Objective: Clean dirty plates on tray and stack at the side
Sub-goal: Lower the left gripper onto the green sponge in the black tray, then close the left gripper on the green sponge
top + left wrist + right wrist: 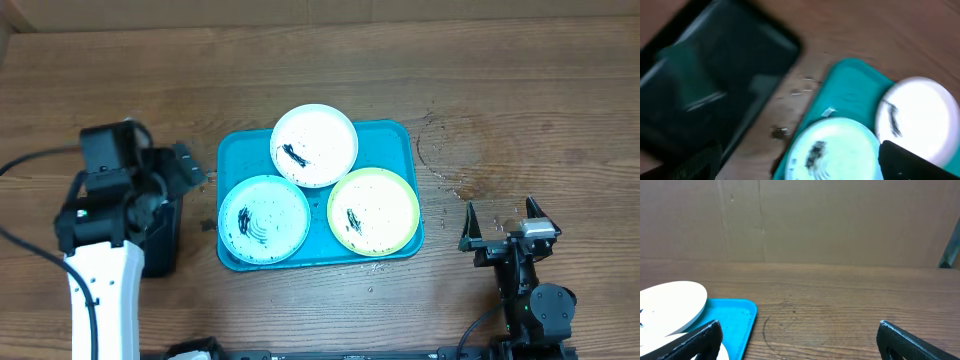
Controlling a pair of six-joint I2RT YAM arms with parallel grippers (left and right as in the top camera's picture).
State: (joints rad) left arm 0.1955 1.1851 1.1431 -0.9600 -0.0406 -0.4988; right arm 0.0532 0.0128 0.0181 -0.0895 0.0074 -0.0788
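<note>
Right gripper (502, 225): jaws wide apart, empty, held still above bare table right of the tray (395, 135). Left gripper (178, 170): also fully spread, holding nothing, over the black tray (165, 240), just left of the teal one.

All three plates lie on the tray, smudged: white plate (315, 145) at the back, teal-rimmed plate (265, 218) front left, yellow-green plate (373, 210) front right.

Risk: the white rim seems to overlap the other two, so lifting a front plate first could tip it. A thin rim could slip from the jaws, and the tray could slide.
</note>
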